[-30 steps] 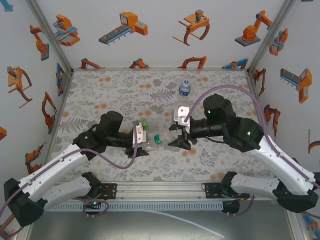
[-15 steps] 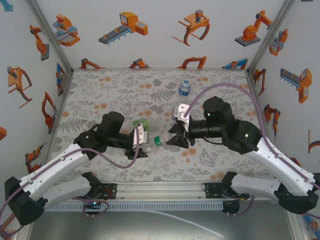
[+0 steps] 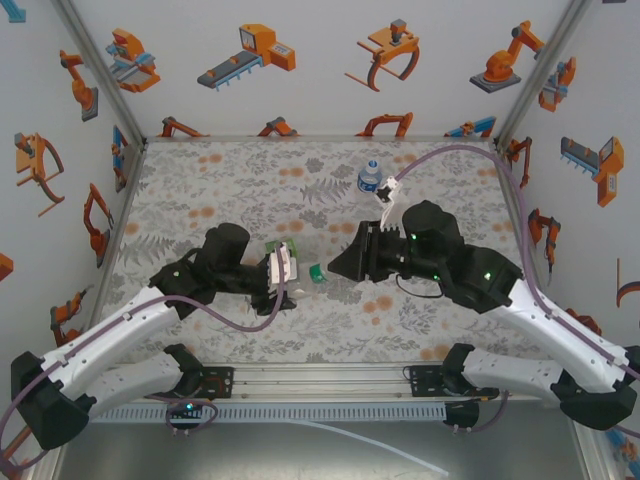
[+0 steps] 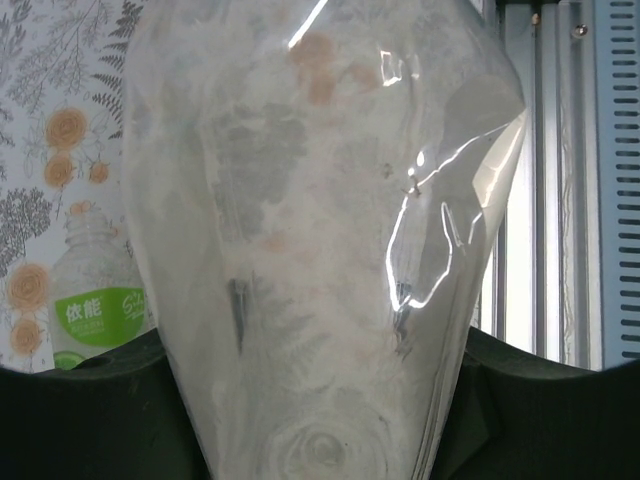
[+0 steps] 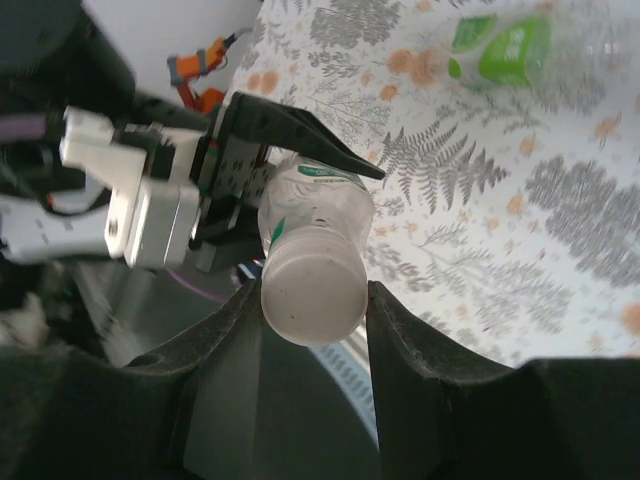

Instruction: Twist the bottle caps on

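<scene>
Three bottles on the floral table [image 3: 220, 180], one clear bottle [image 4: 320, 250] clamped in the left gripper [image 3: 285, 270], right gripper [image 3: 336, 265] pinching one whitish cap [image 5: 312, 292] at its neck, one green-labelled bottle [image 4: 95, 305] just beside, one blue-labelled bottle [image 3: 370, 178] upright, well apart.

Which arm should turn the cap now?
Right. The right gripper clamps the cap sitting on the bottle, while the left gripper holds the bottle body.

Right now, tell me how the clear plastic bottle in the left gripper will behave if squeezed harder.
The clear plastic bottle probably buckles: its thin wall shows creases. It looks empty, the floral table showing through, so likely light. Its glossy surface may slip.
</scene>
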You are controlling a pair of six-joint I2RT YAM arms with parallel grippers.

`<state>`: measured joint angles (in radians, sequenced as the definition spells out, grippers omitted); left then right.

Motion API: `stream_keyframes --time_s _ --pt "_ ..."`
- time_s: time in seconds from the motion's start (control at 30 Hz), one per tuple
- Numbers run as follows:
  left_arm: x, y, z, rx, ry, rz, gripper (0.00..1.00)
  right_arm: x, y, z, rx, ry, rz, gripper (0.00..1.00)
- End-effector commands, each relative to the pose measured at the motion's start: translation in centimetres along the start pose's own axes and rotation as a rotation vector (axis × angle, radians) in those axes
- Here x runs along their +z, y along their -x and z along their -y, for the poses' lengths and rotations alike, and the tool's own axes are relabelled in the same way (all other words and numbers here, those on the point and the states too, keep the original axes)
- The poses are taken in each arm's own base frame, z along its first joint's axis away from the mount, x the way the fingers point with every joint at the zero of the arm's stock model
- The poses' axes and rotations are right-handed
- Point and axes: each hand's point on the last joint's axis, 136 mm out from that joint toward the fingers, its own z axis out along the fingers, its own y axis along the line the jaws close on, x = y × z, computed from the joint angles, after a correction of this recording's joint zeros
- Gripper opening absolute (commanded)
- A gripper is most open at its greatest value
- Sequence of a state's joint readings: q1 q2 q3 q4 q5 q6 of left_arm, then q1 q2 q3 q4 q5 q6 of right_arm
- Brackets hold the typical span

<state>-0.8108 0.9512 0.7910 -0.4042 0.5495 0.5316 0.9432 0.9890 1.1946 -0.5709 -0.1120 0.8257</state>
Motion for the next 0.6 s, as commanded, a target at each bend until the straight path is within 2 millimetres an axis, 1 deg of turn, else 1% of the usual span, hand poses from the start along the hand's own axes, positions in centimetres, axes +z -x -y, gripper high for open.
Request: stream_keyframes --time_s 0.0,0.1,0.2,0.3,0.33,0.37,0.43,0.47,0.5,0.57 --pt "-0.6 2.5 -0.9 0.069 0.057 0.092 0.0 1.0 0.5 3.0 0.355 -0.156 0.054 0.0" --pt "-0.5 2.5 -1.2 0.065 0.072 0.086 0.0 1.6 0.7 2.6 0.412 -0.139 0.06 0.0" --pt "-0.5 2.3 -1.8 0.054 0.098 0.072 0.0 1.6 1.1 2.3 0.429 -0.123 0.072 0.0" --pt "-0.5 2.6 -2.0 0.045 0.109 0.079 0.0 1.4 2.2 1.3 0.361 -0.113 0.085 0.0" --pt "-0.6 2.7 -2.0 0.046 0.109 0.087 0.0 1.5 2.3 1.1 0.335 -0.114 0.079 0.0" --pt "-0.6 2.8 -2.0 0.045 0.109 0.093 0.0 1.6 2.4 1.0 0.318 -0.113 0.075 0.04" --pt "-0.4 3.1 -2.1 0.041 0.106 0.1 0.0 2.1 2.4 0.7 0.281 -0.099 0.068 0.3" --pt "-0.4 3.1 -2.2 0.038 0.105 0.099 0.0 2.4 2.4 0.8 0.274 -0.1 0.068 0.38" --pt "-0.3 3.2 -2.3 0.029 0.107 0.1 0.0 2.5 2.6 0.8 0.271 -0.102 0.073 0.43" --pt "-0.1 3.4 -2.7 0.007 0.111 0.102 0.0 2.9 2.6 0.9 0.256 -0.1 0.077 0.49"
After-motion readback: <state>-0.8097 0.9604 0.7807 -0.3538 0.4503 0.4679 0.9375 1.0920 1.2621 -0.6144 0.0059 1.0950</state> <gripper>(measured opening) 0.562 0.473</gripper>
